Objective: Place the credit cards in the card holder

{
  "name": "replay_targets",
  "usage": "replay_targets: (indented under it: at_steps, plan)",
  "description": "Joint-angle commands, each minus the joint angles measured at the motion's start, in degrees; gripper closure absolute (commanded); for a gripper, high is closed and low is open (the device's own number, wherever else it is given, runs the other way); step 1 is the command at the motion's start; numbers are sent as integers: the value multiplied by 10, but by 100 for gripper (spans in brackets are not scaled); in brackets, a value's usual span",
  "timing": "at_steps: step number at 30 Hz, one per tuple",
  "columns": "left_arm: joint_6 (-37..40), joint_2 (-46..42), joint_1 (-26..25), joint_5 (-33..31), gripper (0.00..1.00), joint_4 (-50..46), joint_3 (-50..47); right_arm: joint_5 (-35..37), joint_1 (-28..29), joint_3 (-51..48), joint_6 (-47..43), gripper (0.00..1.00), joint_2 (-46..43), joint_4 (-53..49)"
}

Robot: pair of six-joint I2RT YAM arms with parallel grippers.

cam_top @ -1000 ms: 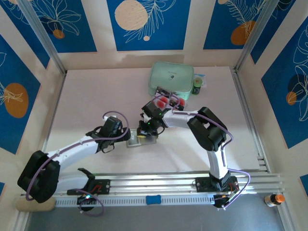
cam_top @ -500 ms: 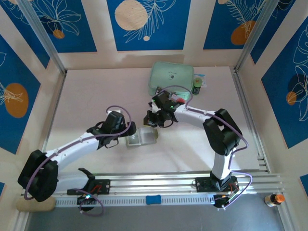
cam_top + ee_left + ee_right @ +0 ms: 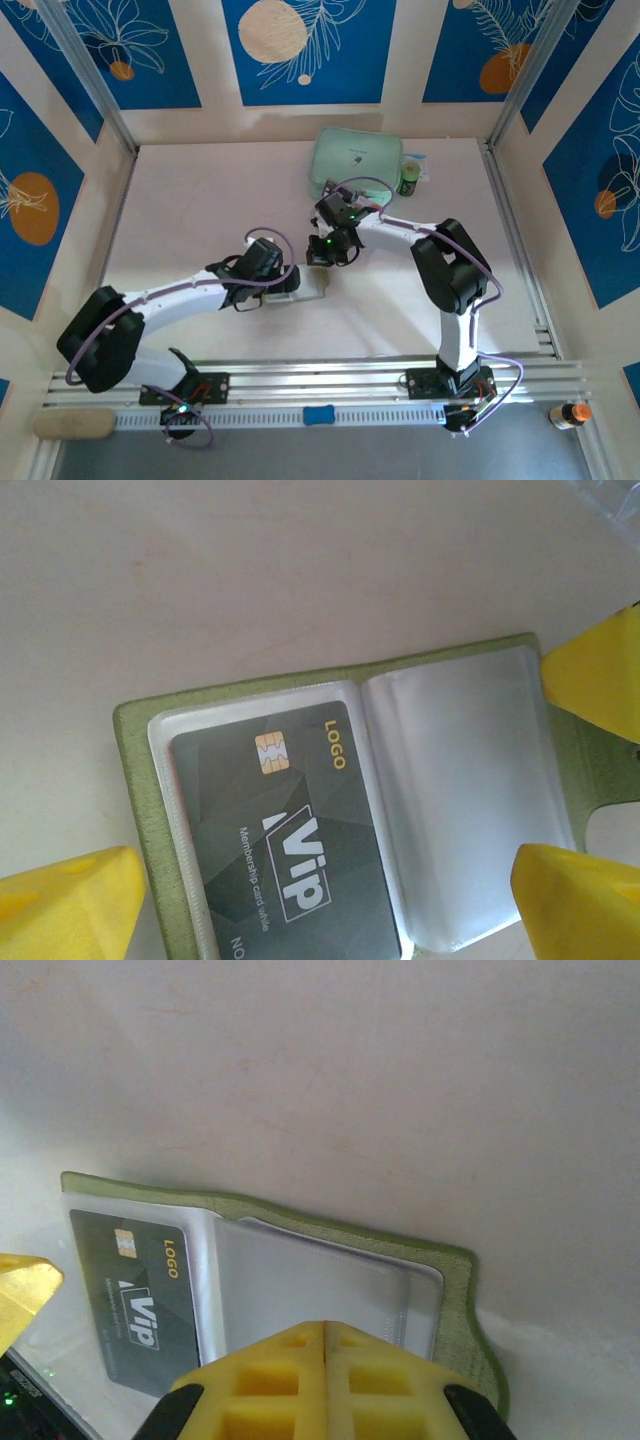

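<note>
The left gripper (image 3: 320, 905) is hanging wide open, grasping nothing. It is straddling the card holder (image 3: 460, 800), which is lying unfolded on the bench (image 3: 300, 570) directly beneath it, long axis running finger to finger. A dark card (image 3: 280, 830) is sitting in one pocket; the neighbouring pocket is lying empty. Beyond, the right gripper (image 3: 325, 1350) is clenched on nothing visible, hovering at the holder's edge; contact is unclear.

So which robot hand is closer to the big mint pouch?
Right. The right gripper is just in front of the pouch; the left gripper is farther away, open over the card holder.
</note>
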Motion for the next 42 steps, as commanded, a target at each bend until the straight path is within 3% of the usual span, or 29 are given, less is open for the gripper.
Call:
replay_targets:
  at_steps: [1, 10, 25, 42]
  plan:
    - [-2, 9, -4, -16, 6, 9, 1, 15, 9, 24, -25, 98, 13, -30]
    - [10, 30, -5, -25, 6, 18, -12, 28, 13, 29, -34, 99, 37, -36]
    - [20, 35, -5, -23, 5, 38, -14, -38, 22, -15, 32, 100, 43, 36]
    - [24, 55, -5, -16, 6, 59, -24, -62, 20, -29, 60, 100, 39, 63]
